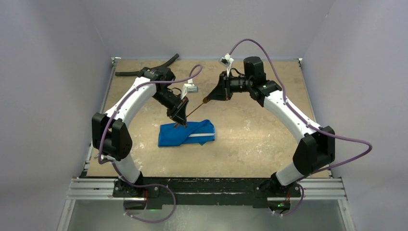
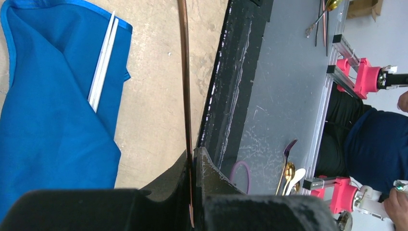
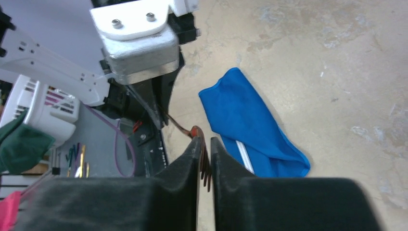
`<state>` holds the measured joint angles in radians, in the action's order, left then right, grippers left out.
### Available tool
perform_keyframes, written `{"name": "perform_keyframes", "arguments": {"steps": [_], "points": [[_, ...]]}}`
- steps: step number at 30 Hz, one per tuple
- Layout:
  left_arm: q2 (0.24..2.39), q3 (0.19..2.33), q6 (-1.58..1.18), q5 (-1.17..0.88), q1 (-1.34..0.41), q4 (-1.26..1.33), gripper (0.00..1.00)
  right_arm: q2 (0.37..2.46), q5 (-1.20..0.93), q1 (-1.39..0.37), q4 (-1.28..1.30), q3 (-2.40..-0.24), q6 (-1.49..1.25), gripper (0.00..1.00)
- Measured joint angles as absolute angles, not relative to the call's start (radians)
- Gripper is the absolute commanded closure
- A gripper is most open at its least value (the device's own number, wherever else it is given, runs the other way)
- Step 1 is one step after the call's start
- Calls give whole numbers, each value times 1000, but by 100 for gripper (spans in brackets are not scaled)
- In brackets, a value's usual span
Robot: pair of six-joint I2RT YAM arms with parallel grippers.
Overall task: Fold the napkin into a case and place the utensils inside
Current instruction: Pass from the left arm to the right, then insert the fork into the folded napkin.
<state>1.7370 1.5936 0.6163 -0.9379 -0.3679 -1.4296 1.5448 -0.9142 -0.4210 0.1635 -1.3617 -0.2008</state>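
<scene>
Left jaws shut on a thin copper utensil (image 1: 192,111). Right jaws sit at its upper end and are nearly closed, but the top view can't say if they bite. Utensil hangs slanted in the air between the two arms, low end over the napkin (image 1: 186,134). Napkin lies folded into an oblong at frame centre on the desk (image 1: 260,139), with a white stripe (image 1: 201,134) along its right half. Black hose (image 1: 126,73) at upper left of the desk.

Left wrist: jaws pinched tight on the utensil (image 2: 185,86), whose shaft runs straight up to the top edge. Napkin (image 2: 53,120) fills the left side, white stripe (image 2: 102,60) at upper left. Bare desk (image 2: 154,96) lies between cloth and shaft, black rail (image 2: 231,82) just right of the shaft. Past the rail there is spare cutlery (image 2: 288,171) at lower right, and a person in dark blue (image 2: 380,139) at the right edge.

Right wrist: jaws narrowed around tines, so the utensil is a fork (image 3: 207,168). Only a slim gap shows and contact is unclear, so I can't tell if it is gripped. Handle runs up-left to the left jaws under the left wrist camera (image 3: 137,48). Napkin (image 3: 250,125) lies right of centre on the desk (image 3: 337,72), apart from both jaws.
</scene>
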Motion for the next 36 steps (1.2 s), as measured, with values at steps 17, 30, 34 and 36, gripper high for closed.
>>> {"name": "perform_keyframes", "arguments": {"steps": [17, 30, 34, 36], "points": [[1739, 1568, 587, -781, -229, -1341, 71, 1461, -558, -418, 279, -1238, -300, 100], [1689, 1254, 443, -493, -133, -1041, 69, 1213, -287, -398, 416, -990, -445, 100], [1682, 1221, 411, -453, -133, -974, 70, 1208, -266, -398, 418, -946, -480, 100], [1682, 1204, 409, -443, -133, -950, 70, 1215, -255, -398, 418, -935, -492, 100]]}}
